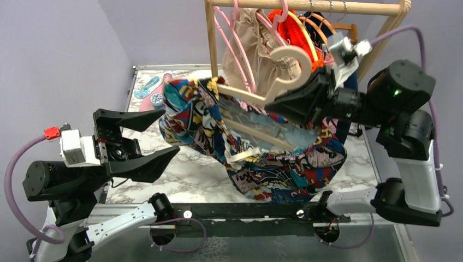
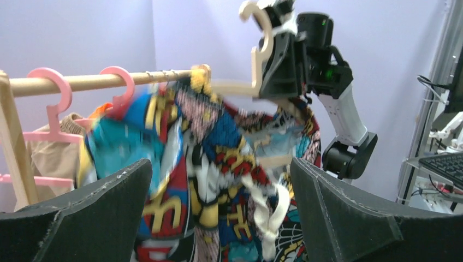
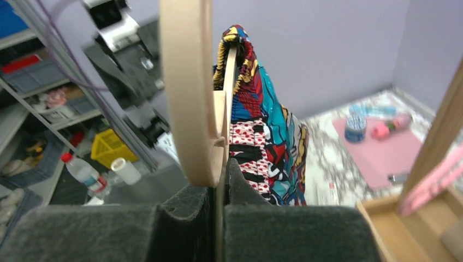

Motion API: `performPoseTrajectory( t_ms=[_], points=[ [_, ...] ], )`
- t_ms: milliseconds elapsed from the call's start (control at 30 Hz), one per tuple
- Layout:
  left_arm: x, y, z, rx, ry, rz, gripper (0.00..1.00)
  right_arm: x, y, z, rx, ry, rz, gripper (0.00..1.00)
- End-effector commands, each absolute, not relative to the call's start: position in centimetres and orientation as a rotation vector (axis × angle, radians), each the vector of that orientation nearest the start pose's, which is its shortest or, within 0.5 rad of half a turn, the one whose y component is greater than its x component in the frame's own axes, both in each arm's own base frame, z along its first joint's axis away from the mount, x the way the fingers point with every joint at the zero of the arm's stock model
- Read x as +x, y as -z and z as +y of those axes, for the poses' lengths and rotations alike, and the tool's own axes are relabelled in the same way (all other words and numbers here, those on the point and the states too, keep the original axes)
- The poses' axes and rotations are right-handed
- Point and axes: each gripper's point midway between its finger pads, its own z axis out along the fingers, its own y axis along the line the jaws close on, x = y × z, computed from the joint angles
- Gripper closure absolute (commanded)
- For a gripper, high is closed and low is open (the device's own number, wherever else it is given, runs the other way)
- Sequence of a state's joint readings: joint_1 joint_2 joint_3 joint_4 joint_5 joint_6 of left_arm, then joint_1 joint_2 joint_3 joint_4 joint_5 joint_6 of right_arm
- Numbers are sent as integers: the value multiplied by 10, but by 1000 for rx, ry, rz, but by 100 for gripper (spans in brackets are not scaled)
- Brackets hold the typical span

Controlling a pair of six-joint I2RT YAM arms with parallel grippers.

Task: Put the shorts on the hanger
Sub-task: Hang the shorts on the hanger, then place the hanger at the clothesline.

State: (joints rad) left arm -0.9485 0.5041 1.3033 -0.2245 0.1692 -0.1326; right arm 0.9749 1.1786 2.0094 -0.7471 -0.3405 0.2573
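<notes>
Lilac walls hem the marbled desk at 9 and 12 o'clock; its barest stretch lies toward 7 o'clock. Over it the left hand gapes wide, grasping nothing. Just beside it, at its 3 o'clock, one pair of shorts hangs mid-air over the desk's centre. It is draped on the one cream hanger, waistband bunched at the left shoulder. Further toward 3 o'clock, the right hand is clenched on the hanger's neck under the hook. At 12 o'clock one wooden rack crowds close behind, bearing two pink hangers, beige shorts and an orange garment.
</notes>
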Motion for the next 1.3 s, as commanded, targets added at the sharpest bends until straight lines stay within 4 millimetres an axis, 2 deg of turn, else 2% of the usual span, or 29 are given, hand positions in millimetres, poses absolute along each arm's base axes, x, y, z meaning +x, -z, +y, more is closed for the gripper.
performPoseTrajectory(
  t_ms=[0, 67, 133, 233, 300, 400, 433, 467, 533, 600, 633, 667, 700, 767, 900, 1000, 1067, 1167, 1267],
  points=[
    [58, -570, -120, 442, 1092, 890, 1, 63, -638, 253, -877, -1357, 1159, 99],
    [50, -579, -106, 426, 1080, 848, 1, 58, -641, 254, -919, -1363, 1136, 99],
    [43, -586, -93, 416, 1064, 808, 1, 70, -625, 257, -907, -1312, 1196, 99],
    [33, -596, -75, 403, 1038, 766, 1, 105, -576, 265, -874, -1149, 1377, 99],
    [31, -599, -70, 409, 1020, 768, 1, 127, -544, 263, -862, -1015, 1491, 99],
    [29, -602, -68, 434, 1002, 777, 1, 146, -515, 257, -839, -880, 1586, 99],
    [29, -603, -68, 438, 996, 779, 1, 142, -514, 257, -862, -893, 1582, 99],
    [30, -604, -69, 440, 991, 778, 1, 128, -521, 259, -912, -958, 1538, 99],
    [31, -606, -68, 437, 978, 775, 1, 71, -556, 259, -1075, -1208, 1329, 99],
    [32, -609, -67, 437, 965, 766, 1, 15, -593, 241, -1215, -1406, 1084, 99],
    [32, -610, -68, 440, 959, 765, 1, -2, -605, 231, -1255, -1452, 993, 99],
    [33, -610, -69, 445, 953, 763, 1, -10, -612, 225, -1264, -1464, 948, 99],
    [34, -609, -71, 451, 948, 764, 1, -10, -613, 222, -1255, -1451, 942, 99],
    [36, -608, -73, 459, 938, 763, 1, 4, -603, 229, -1223, -1403, 1011, 99],
    [38, -609, -71, 449, 925, 760, 1, 58, -551, 253, -1124, -1240, 1299, 99],
    [41, -606, -71, 446, 912, 775, 1, 98, -524, 252, -1008, -1054, 1466, 99],
    [44, -603, -73, 445, 905, 795, 1, 102, -526, 247, -979, -1027, 1474, 99],
    [50, -595, -78, 447, 899, 832, 1, 87, -543, 240, -996, -1073, 1408, 99],
    [59, -582, -88, 456, 896, 872, 1, 89, -530, 239, -1009, -1052, 1444, 99]
  ],
)
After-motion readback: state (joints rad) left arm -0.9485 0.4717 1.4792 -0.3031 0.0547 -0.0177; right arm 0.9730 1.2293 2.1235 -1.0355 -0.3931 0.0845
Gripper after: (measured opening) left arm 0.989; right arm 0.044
